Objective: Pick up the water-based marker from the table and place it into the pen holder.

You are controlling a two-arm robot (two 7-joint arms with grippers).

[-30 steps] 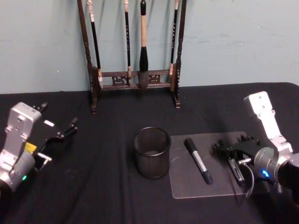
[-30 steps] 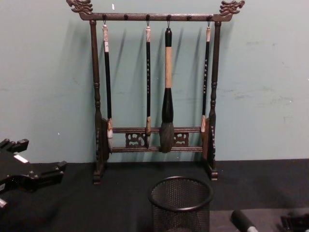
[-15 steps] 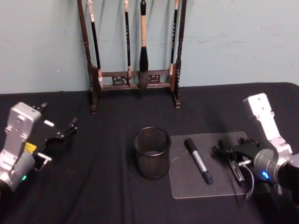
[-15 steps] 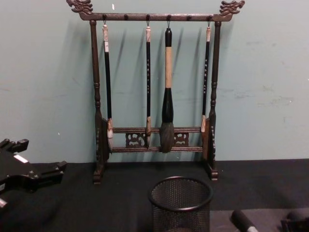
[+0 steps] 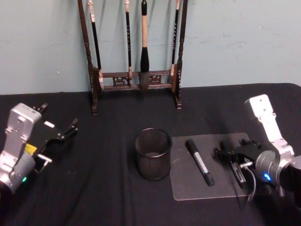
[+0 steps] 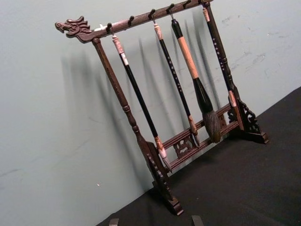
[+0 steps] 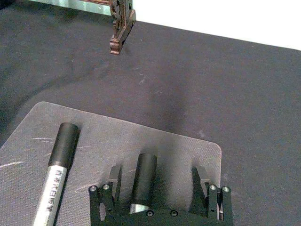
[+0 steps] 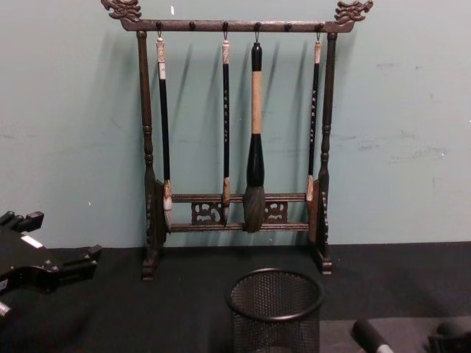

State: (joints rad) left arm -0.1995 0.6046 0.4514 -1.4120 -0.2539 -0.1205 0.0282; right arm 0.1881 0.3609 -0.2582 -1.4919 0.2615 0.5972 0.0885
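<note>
Your right tool [image 7: 157, 175] hangs low over the clear mat [image 7: 178, 150] toward the desk's [image 5: 117, 197] right front corner. Its fingers are spread wide astride the marker [image 7: 142, 176], which lies nearer one finger. The marker's long axis runs front to back, dark cap toward the far edge. The pen holder [image 5: 153, 153] stands just left of the mat. Your left tool [image 5: 56, 117] gapes open near the left edge.
</note>
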